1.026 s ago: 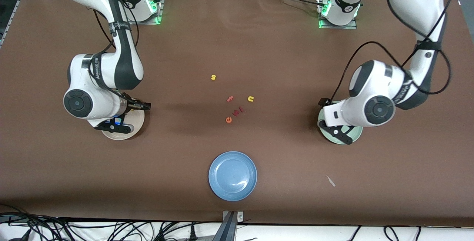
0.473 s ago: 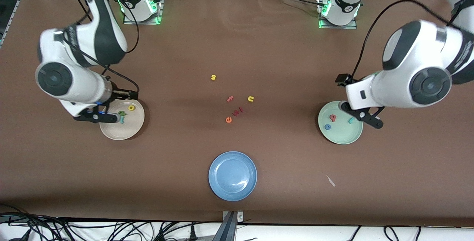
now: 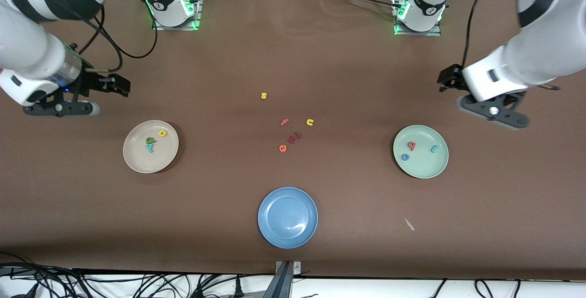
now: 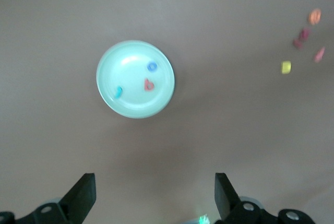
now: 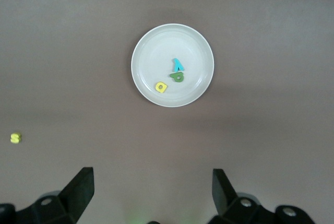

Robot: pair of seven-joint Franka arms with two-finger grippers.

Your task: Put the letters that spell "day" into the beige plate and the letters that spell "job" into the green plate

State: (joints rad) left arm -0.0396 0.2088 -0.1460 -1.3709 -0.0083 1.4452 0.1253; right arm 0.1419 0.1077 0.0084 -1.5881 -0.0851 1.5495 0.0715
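Note:
The beige plate (image 3: 137, 157) (image 5: 151, 57) holds the yellow "a" (image 3: 162, 132) (image 5: 161, 86), dark green "d" (image 3: 150, 140) (image 5: 177, 77) and teal "y" (image 3: 149, 148) (image 5: 178, 65). The green plate (image 3: 423, 168) (image 4: 133, 104) holds the pinkish-red "b" (image 3: 411, 145) (image 4: 149, 84), blue "o" (image 3: 405, 157) (image 4: 152, 67) and teal "j" (image 3: 434, 149) (image 4: 119, 92). My right gripper (image 3: 60, 107) (image 5: 153, 187) hangs open and empty high over bare table beside the beige plate. My left gripper (image 3: 494, 111) (image 4: 155, 192) hangs open and empty over bare table beside the green plate.
A blue plate (image 3: 274, 231) lies empty near the front edge. Loose letters lie mid-table: a yellow "s" (image 3: 263, 95), pink "f" (image 3: 284, 122), yellow "u" (image 3: 310, 122), dark red letters (image 3: 295, 137) and an orange "e" (image 3: 282, 148). A small white scrap (image 3: 409, 224) lies nearer the camera than the green plate.
Both arms have risen and drawn back from over their plates toward the table's ends. The letters in both plates, hidden a second ago, now show.

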